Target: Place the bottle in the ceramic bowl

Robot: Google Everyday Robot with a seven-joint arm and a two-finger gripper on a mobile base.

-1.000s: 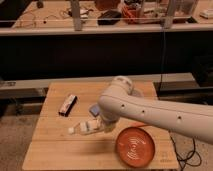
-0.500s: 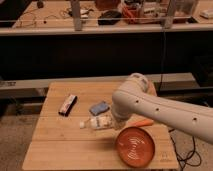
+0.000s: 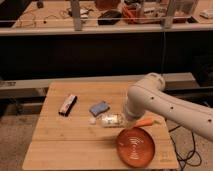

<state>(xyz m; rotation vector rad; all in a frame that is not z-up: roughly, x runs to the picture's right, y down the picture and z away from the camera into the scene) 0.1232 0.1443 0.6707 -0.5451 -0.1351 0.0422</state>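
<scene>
**Desk:** What sits at the left of the wooden bench [image 3: 55,145]?

**Photographer:** A dark-and-white wrapped bar [image 3: 67,104] lies at an angle near the left edge. To its right, and apart from it, is a small blue pad [image 3: 99,107].

**Desk:** And the bottle?

**Photographer:** The bottle [image 3: 109,120] is held on its side over the middle of the bench, just below the blue pad in view. Its white cap points left and its right end meets the tip of the robot's white arm [image 3: 165,102]. It hangs well clear of the wood.

**Desk:** Where is the hand?

**Photographer:** The hand [image 3: 122,119] is at the low end of the arm and largely hidden behind the arm's bulk. It is pinched on the right end of the bottle.

**Desk:** What is further right?

**Photographer:** A slender orange object [image 3: 145,121] lies on the bench just beside the arm. In front of it, near the front right corner, stands the ceramic bowl [image 3: 136,146], orange-red with a white swirl at its centre. The bottle is outside the bowl, near its rim on the upper left.
</scene>
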